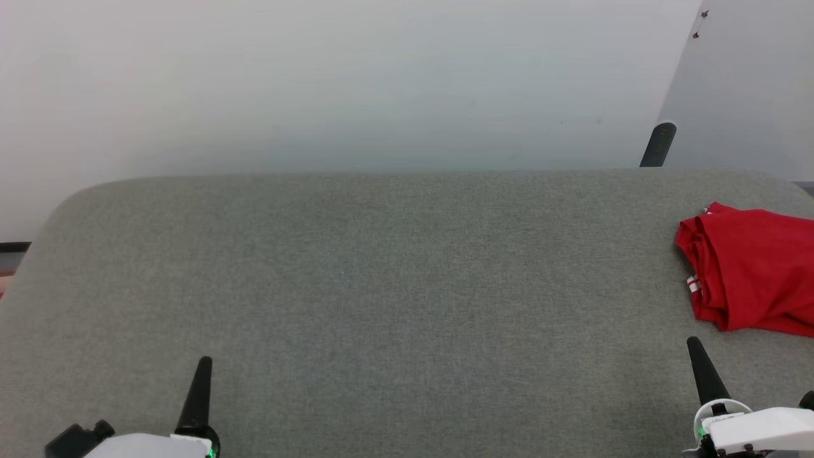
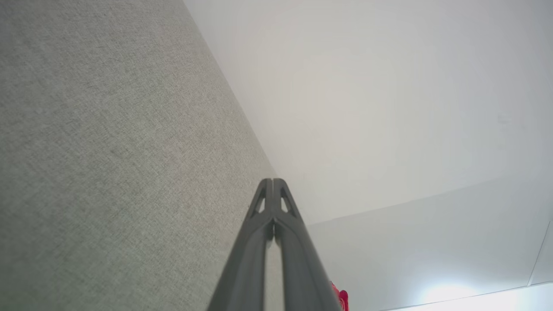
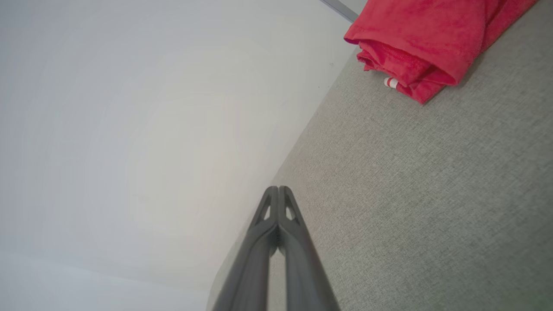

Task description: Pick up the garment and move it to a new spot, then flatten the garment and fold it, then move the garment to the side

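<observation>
Fingers on both our arms are clenched shut and hold nothing: our left fingers (image 1: 198, 394) and right fingers (image 1: 704, 375) point forward over the grey table (image 1: 381, 286). The garment (image 1: 750, 273) lies folded ahead and slightly right of the right fingers, near but apart, and well apart from the left. Our right arm is nearer. Its far end is cut off, so we cannot tell its long axis.

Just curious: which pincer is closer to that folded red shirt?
Right. The right pincer sits just short of the red shirt; the left pincer is far to its left.
</observation>
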You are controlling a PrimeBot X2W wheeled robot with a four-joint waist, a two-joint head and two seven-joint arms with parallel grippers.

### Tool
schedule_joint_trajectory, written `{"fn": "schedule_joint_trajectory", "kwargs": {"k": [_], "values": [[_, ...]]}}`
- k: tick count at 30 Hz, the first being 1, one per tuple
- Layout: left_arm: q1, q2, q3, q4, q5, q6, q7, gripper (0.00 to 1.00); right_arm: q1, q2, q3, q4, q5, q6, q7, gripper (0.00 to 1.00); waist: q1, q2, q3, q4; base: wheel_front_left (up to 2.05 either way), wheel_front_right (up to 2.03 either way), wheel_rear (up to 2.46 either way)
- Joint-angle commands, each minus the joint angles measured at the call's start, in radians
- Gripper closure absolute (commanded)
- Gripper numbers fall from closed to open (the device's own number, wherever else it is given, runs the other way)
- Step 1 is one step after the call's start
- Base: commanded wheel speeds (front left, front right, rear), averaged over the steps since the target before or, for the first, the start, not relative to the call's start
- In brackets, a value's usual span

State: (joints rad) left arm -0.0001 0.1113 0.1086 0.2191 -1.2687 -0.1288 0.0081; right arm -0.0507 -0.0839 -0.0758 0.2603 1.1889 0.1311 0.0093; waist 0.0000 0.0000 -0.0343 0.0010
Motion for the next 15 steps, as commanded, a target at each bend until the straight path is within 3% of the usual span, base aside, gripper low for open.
{"fn": "schedule_joint_trajectory", "kwargs": {"k": [1, 15], "values": [[-0.018, 0.002, 0.005, -0.003, -0.019, -0.002, 0.002, 1.00, -0.017, 0.002, -0.005, -0.009, 0.023, 0.000, 0.005, 1.00, 0.0000, 0.0000, 0.001, 0.000, 0.00, 0.00, 0.00], [-0.050, -0.019, 0.005, 0.006, -0.122, -0.002, 0.036, 1.00, -0.034, 0.013, -0.016, -0.012, 0.151, 0.000, 0.037, 1.00, 0.0000, 0.0000, 0.011, 0.000, 0.00, 0.00, 0.00]]}}
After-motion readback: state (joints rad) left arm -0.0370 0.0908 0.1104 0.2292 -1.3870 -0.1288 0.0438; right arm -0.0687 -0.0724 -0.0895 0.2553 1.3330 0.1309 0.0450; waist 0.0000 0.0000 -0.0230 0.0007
